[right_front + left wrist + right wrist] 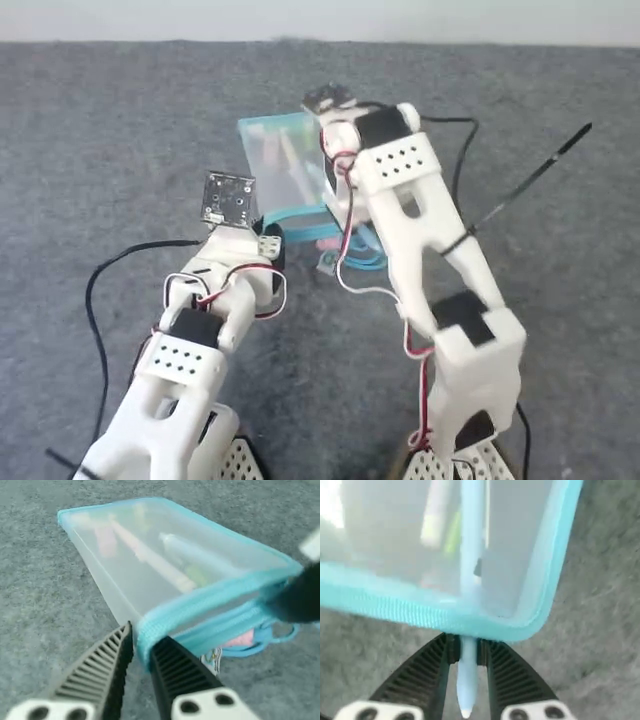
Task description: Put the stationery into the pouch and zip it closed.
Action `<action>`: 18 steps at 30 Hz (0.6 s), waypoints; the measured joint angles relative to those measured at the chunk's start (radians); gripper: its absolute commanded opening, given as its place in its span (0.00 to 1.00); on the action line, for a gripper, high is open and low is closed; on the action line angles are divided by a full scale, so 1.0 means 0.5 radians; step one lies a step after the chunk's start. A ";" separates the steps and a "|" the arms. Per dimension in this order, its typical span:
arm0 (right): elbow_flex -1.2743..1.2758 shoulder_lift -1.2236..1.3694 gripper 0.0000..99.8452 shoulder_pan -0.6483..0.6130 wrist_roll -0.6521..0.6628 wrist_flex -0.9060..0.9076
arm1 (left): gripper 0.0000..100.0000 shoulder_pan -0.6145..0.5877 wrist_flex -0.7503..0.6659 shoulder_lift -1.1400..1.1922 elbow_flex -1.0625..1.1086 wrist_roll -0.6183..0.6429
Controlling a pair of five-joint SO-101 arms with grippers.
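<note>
Left claw is clamped on the pouch, jaws pinching the teal zip edge at one corner. Right claw is closed on a slim blue piece that pokes out past the pouch's teal edge, near a rounded corner. Pen or zip pull, cannot tell. In the right wrist view a blue line inside the pouch runs on in line with that piece.

Pouch is translucent with teal trim, mid-desk, between the two arms, only the left claw on a corner. It is tilted up. Zip open or shut: cannot tell.

Inside the pouch: cream pen, blue pen, pink item, all blurred through the wall. Just beside the zip edge, outside the pouch: pink bit and a teal cord loop on the desk. Desk surface is grey and carpet-like.
</note>
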 measured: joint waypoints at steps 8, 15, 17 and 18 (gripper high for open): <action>-0.454 0.338 0.05 0.015 -0.160 0.006 | 0.01 0.043 0.000 0.003 0.006 -0.018; -0.654 0.445 0.29 -0.034 -0.209 0.006 | 0.01 0.043 0.000 0.003 0.006 -0.043; -0.675 0.445 0.30 -0.055 -0.209 0.006 | 0.01 0.040 -0.003 0.003 0.006 -0.043; -0.678 0.445 0.29 -0.068 -0.209 0.006 | 0.01 0.040 -0.003 0.003 0.006 -0.043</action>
